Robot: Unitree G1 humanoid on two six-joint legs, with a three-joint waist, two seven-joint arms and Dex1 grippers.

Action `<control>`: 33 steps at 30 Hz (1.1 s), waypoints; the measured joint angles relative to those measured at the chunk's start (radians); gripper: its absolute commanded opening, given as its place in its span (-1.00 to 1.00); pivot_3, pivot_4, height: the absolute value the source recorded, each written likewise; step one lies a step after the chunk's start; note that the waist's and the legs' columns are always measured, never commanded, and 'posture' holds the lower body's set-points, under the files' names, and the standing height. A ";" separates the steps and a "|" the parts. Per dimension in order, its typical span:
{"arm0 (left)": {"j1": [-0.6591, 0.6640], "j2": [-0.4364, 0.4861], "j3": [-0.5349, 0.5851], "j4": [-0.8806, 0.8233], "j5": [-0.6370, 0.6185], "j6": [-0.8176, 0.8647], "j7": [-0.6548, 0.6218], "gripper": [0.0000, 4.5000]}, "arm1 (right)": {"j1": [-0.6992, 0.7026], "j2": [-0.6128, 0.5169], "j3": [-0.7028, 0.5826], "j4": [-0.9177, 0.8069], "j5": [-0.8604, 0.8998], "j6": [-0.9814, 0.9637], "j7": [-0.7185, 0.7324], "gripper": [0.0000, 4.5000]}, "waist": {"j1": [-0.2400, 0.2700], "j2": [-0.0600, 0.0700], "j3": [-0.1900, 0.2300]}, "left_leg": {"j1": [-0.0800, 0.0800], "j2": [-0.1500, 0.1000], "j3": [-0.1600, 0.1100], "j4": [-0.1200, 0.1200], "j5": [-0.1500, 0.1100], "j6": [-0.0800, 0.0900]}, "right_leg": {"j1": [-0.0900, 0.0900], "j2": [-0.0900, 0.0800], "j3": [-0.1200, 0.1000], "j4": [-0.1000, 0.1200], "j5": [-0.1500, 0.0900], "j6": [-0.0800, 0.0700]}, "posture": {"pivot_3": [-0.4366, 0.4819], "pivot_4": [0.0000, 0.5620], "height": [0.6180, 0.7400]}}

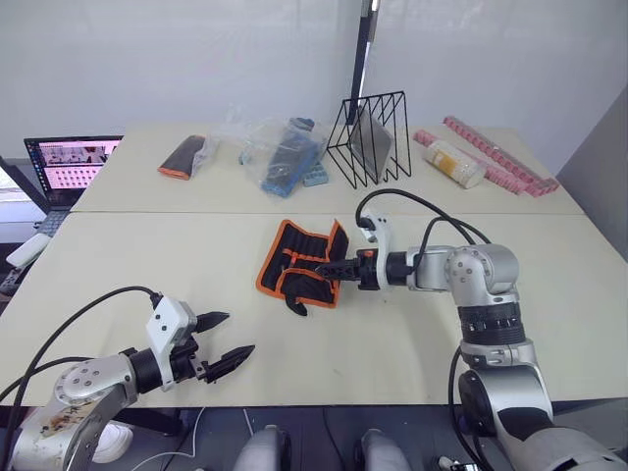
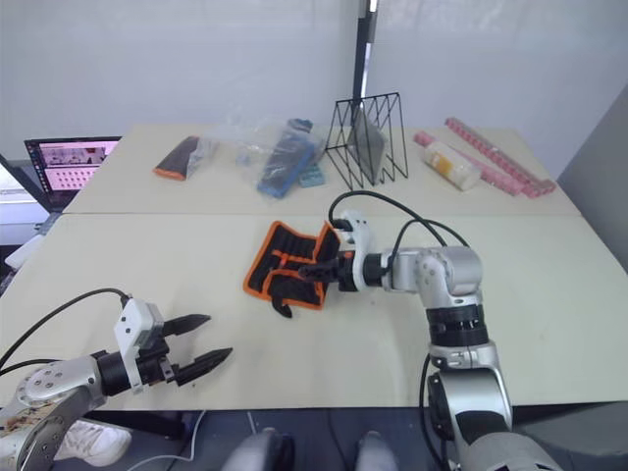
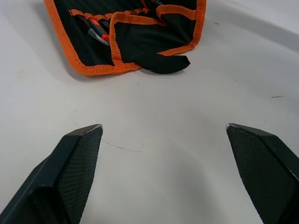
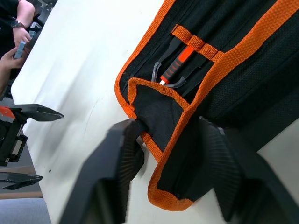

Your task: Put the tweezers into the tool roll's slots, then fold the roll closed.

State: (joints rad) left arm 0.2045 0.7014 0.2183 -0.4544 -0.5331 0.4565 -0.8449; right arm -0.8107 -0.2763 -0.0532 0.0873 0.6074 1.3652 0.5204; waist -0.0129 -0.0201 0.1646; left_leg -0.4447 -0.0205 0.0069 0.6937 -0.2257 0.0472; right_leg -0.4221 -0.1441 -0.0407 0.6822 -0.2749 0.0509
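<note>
One tool roll lies partly folded near the middle of your tabletop, its long axis running toward and away from you, its black strap trailing off the near end. Your right wrist view adds what the head views cannot resolve: a red-and-black handled tool tucked under an orange loop inside the roll, and a person's hand at the far edge. Your right gripper reaches in from the roll's right side, and its jaws straddle an orange-trimmed flap, one finger on each side, with a gap left. Your left gripper hovers near the front edge, well apart from the roll, jaws spread wide over bare tabletop.
</note>
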 measured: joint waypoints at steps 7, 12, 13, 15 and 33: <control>0.000 0.000 0.000 0.001 0.003 0.000 -0.003 1.00 | 0.001 0.029 0.050 0.041 -0.023 -0.077 0.010 -0.99 | -0.002 0.000 0.000 | 0.000 0.000 0.000 0.000 0.000 0.000 | 0.000 0.000 0.000 0.001 0.000 0.000 | -0.05 -0.47 0.10; -0.001 0.000 0.000 0.002 0.004 0.000 -0.006 1.00 | -0.001 0.058 0.112 0.105 -0.059 -0.147 0.028 -0.99 | -0.002 0.000 0.000 | 0.000 0.000 0.000 0.000 0.000 0.000 | 0.000 0.001 0.000 0.001 0.000 0.000 | -0.05 -0.47 0.10; -0.001 0.000 0.000 0.002 0.005 0.000 -0.006 1.00 | -0.001 0.062 0.124 0.118 -0.066 -0.160 0.033 -0.99 | -0.002 0.000 0.000 | 0.000 0.000 0.000 0.000 0.000 0.000 | 0.000 0.001 0.000 0.001 0.000 0.000 | -0.05 -0.47 0.10; 0.001 0.000 0.000 0.002 0.007 0.000 -0.006 1.00 | -0.001 0.067 0.144 0.139 -0.084 -0.185 0.044 -0.99 | -0.002 0.000 0.000 | 0.001 0.000 0.000 0.000 0.000 0.000 | 0.000 0.001 0.000 0.002 0.000 0.000 | -0.05 -0.47 0.10; -0.031 0.007 -0.006 0.034 0.019 0.000 -0.032 1.00 | 0.064 0.080 0.176 0.146 -0.110 -0.363 0.224 0.29 | -0.001 0.000 0.000 | 0.004 0.001 -0.001 0.000 0.000 -0.001 | 0.000 0.002 0.000 0.002 0.001 -0.001 | -0.05 -0.47 0.10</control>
State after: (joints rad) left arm 0.1731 0.7086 0.2122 -0.4205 -0.5138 0.4564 -0.8771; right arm -0.7467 -0.1964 0.1230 0.2332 0.4975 1.0017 0.7442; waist -0.0140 -0.0199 0.1646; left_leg -0.4402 -0.0197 0.0060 0.6936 -0.2255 0.0466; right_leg -0.4219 -0.1418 -0.0403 0.6840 -0.2744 0.0500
